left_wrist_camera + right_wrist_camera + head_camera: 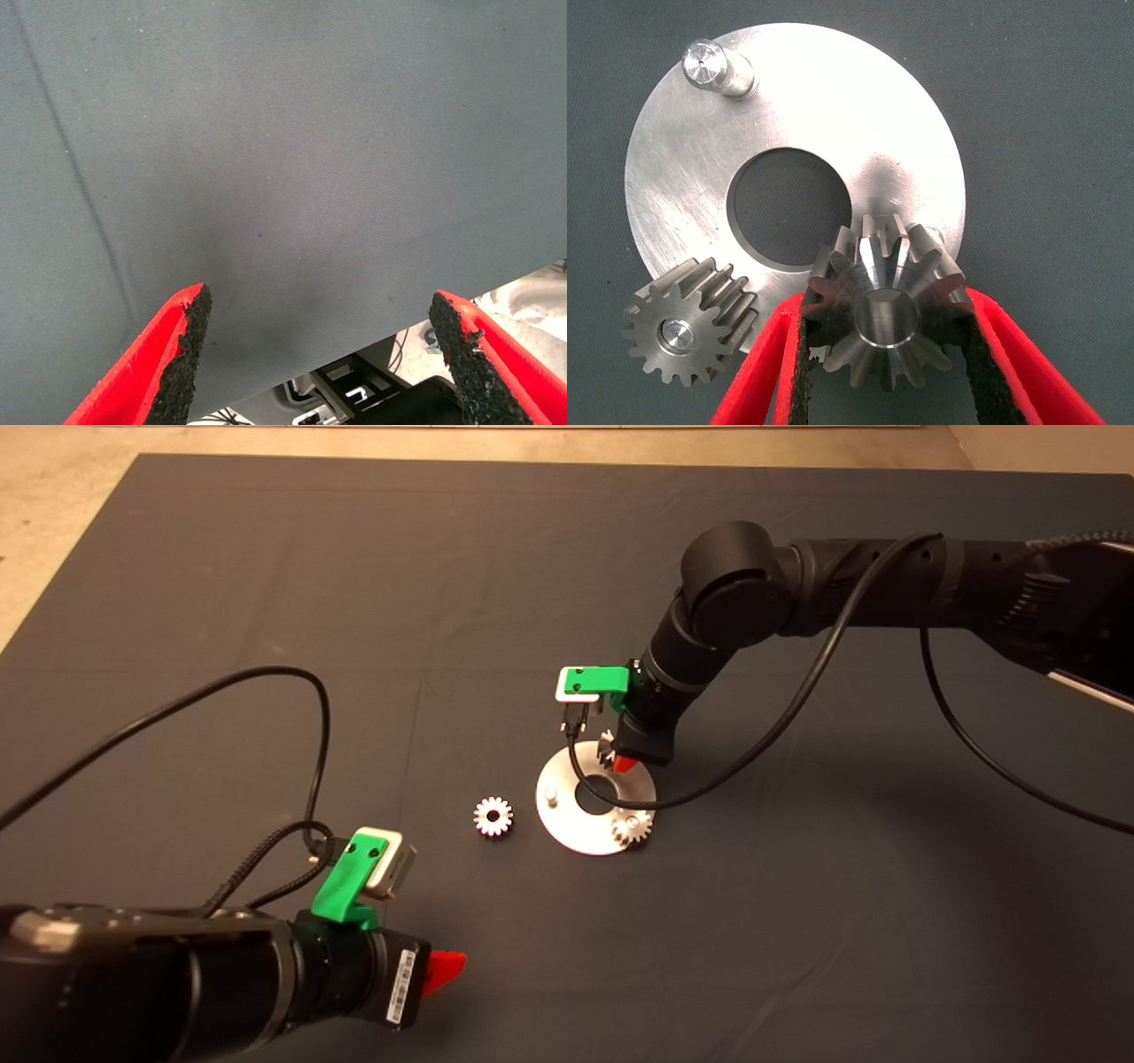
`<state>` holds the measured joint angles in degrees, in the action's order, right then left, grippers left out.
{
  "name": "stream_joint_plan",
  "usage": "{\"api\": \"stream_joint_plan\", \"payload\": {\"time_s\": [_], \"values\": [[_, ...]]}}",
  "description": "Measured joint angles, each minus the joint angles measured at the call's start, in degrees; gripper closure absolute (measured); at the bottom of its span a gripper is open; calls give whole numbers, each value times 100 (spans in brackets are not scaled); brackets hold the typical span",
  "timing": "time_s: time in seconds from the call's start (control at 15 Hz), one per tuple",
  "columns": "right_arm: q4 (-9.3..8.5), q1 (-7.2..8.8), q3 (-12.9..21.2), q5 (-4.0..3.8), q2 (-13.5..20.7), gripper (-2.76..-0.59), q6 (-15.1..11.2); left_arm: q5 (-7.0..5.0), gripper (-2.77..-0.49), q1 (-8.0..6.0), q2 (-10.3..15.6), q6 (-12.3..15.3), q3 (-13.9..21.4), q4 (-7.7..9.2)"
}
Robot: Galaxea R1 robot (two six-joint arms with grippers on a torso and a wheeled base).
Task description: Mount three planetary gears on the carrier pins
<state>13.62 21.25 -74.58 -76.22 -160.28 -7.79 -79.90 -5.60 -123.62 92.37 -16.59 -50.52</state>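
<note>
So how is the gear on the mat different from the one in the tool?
The loose gear lies flat on the mat beside the disc, untouched. The held gear is pinched in the right tool, above the disc. Both are small, silvery, toothed, with a centre bore.

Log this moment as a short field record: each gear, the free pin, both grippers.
seated gear: on a pin at the carrier disc edge nearest the camera
held gear: clamped in right gripper over the disc
loose gear: flat on the mat, beside the disc
free pin: bare, on the disc's left side
left gripper: open, parked at the lower left over bare mat
</note>
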Motion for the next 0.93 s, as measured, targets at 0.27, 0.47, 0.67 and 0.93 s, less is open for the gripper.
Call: {"api": "stream_joint_plan", "payload": {"time_s": [0.27, 0.47, 0.67, 0.93], "values": [[2, 0, -3, 20, -1, -101, 7, 0, -175, 0, 62, 0, 0, 0], [12, 0, -11, 33, -2, -101, 33, 2, -175, 0, 61, 0, 0, 2], [52, 0, -13, 39, 0, -101, 72, 0, -175, 0, 61, 0, 0, 2], [123, 0, -110, 41, 0, -101, 187, 3, -175, 0, 61, 0, 0, 2]]}}
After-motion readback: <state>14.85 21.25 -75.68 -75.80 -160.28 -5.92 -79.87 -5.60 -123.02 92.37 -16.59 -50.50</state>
